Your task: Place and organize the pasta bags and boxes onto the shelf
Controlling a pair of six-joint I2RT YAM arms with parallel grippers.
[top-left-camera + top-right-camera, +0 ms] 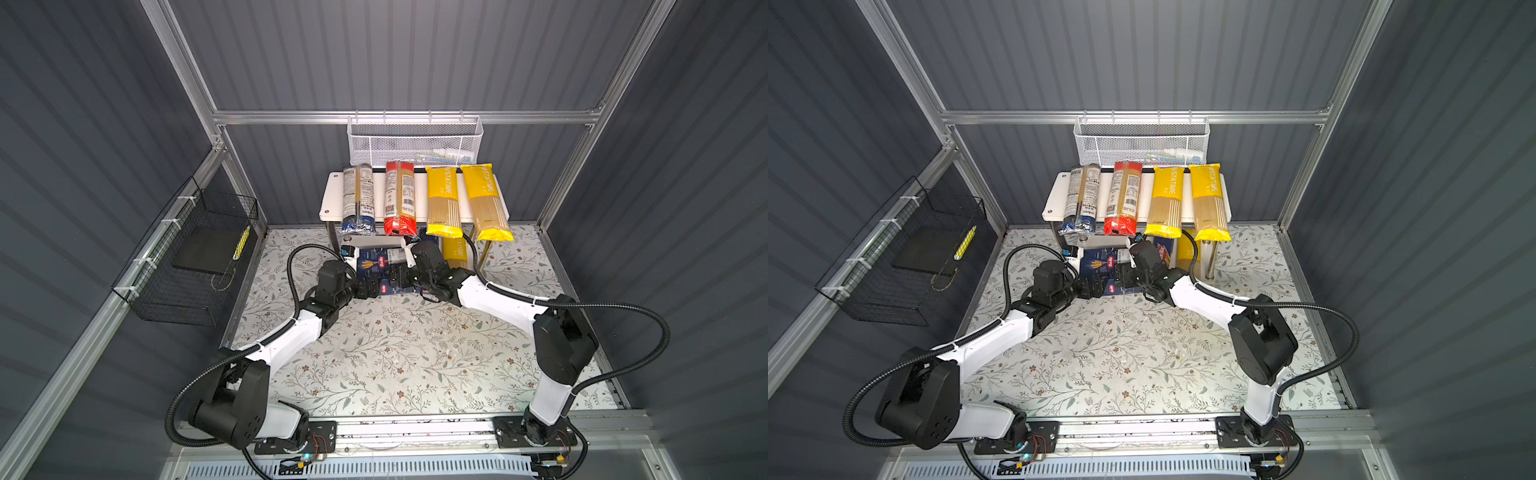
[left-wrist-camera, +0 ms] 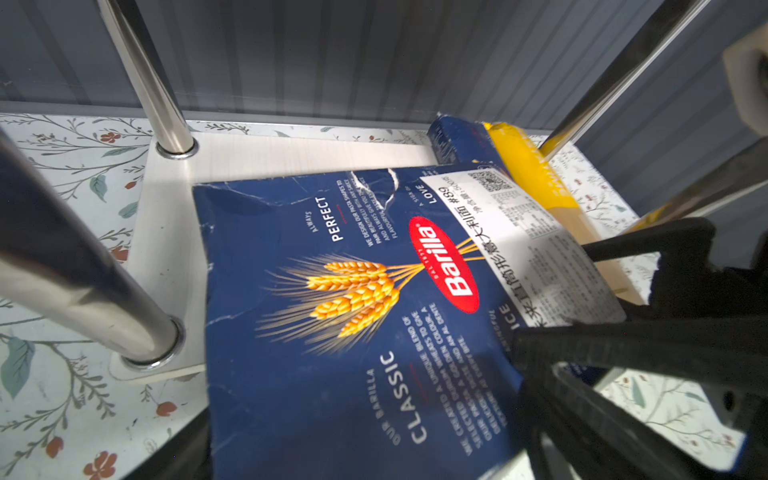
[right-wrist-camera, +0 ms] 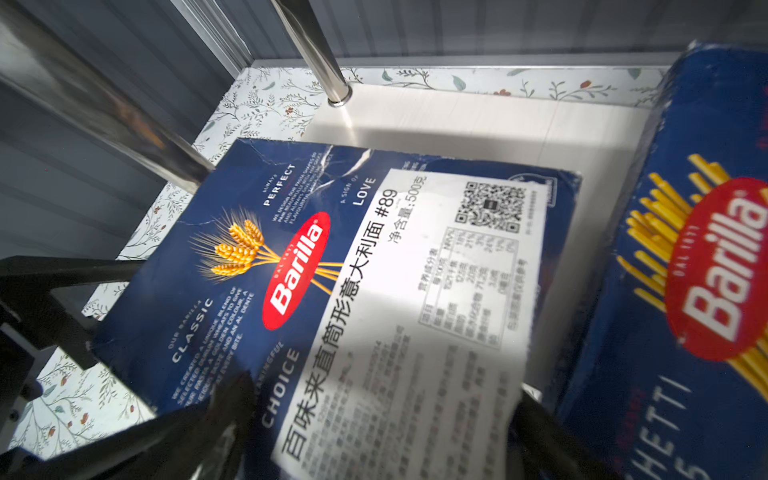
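The right claw (image 3: 382, 395) has its jaws spread wide and clamps nothing that I can make out. The near long side of the wide Barilla box (image 3: 291, 270) sits in the gap between them. Just beside it, toward the box's near-left corner, the left claw (image 1: 369, 287) also appears spread. The right one reaches slightly further in under the shelf (image 1: 332, 195).

From both claws the box lies straight ahead, face up. Its long axis runs left to right, roughly parallel to the back wall, a little skewed. Its far part rests on the lower board (image 3: 457, 124), and its near side juts out over the worktop (image 1: 395, 353). Its left edge lies just beside the front-left leg (image 2: 83, 270), with bare board beyond its far side.

To its right, roughly at right angles, lies the slim SPAGHETTI box (image 3: 706, 270), and a yellow bag (image 2: 536, 166) lies past that.

I judge that the coming move is a push across the long axis, and the skew makes that leg the thing to clear.
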